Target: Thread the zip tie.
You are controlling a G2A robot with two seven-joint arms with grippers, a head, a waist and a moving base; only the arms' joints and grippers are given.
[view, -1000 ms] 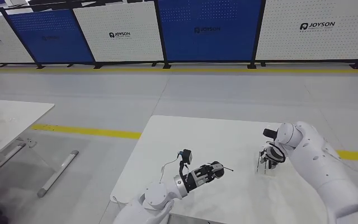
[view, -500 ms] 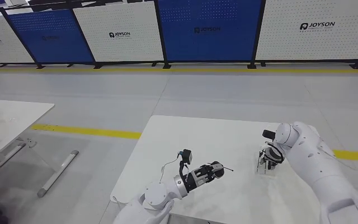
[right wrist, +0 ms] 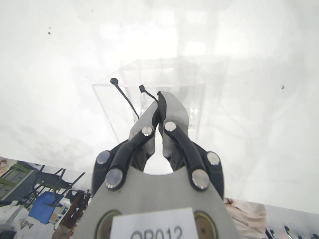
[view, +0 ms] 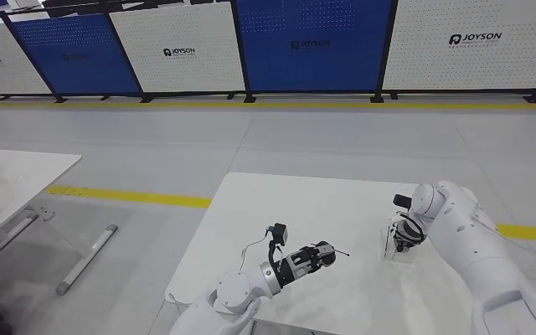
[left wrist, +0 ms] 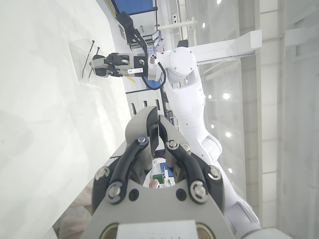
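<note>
Top view: tabletop separates left pincer from right pincer pinching zip tie.

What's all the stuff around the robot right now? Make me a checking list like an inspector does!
Surface: white table, with a few small dark specks.
Job's things: first zip tie and second zip tie, both black, heads up in a clear stand.
Clutter: nothing seen.
Grippers: right pincer shut on the second zip tie; left pincer shut, with a thin black strip poking past its tip, perhaps another tie.
Cables: white cable along the left arm; black cable at the right wrist.
Surroundings: blue and white panels, yellow floor line, another table.
</note>
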